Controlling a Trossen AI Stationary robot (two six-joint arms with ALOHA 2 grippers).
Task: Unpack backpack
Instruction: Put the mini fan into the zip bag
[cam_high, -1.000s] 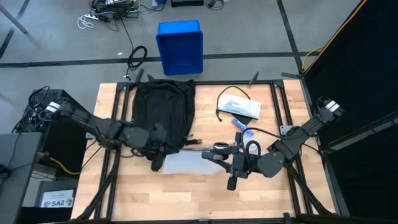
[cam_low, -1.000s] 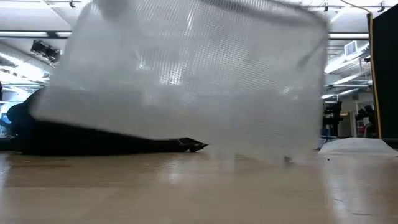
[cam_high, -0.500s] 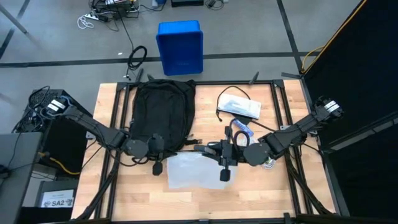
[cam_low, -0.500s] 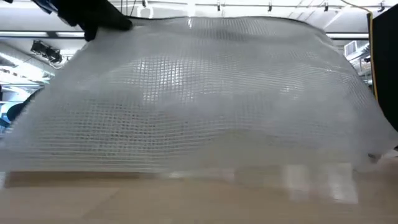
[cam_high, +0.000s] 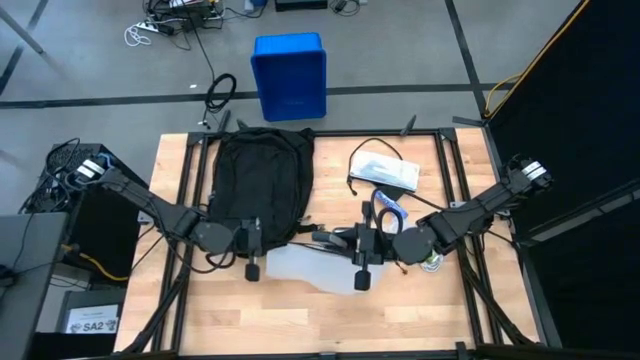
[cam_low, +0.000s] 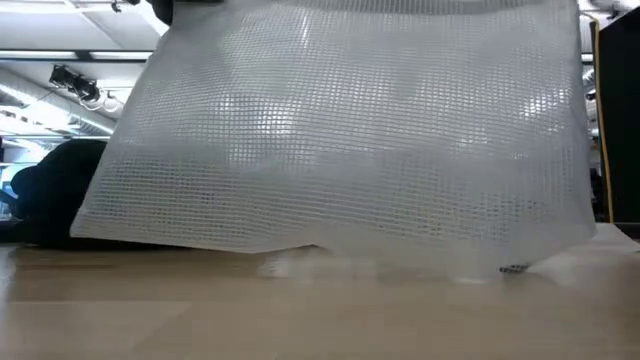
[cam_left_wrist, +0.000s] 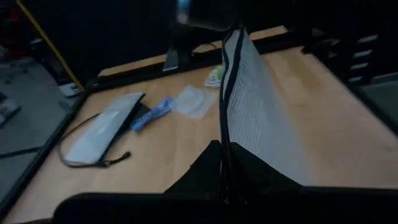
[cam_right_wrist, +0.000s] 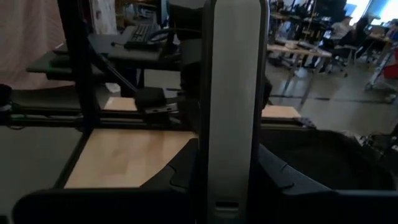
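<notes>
The limp, soft black backpack, best taken by its fabric edge, is laid flat on the counter, while a light mesh pouch is pinched in left gripper and a stiff grey thing in right gripper, fingers closed.

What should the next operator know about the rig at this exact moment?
Left gripper: shut on one end of the white mesh pouch.
Right gripper: shut on a stiff grey thing; both are above the table's front middle.
Backpack: flat at the back left.
Done: pouch out; a flat grey pouch, a blue packet and a clear bag lie at the back right.
Left: set the pouch down. Whether the backpack holds more cannot be seen.
</notes>
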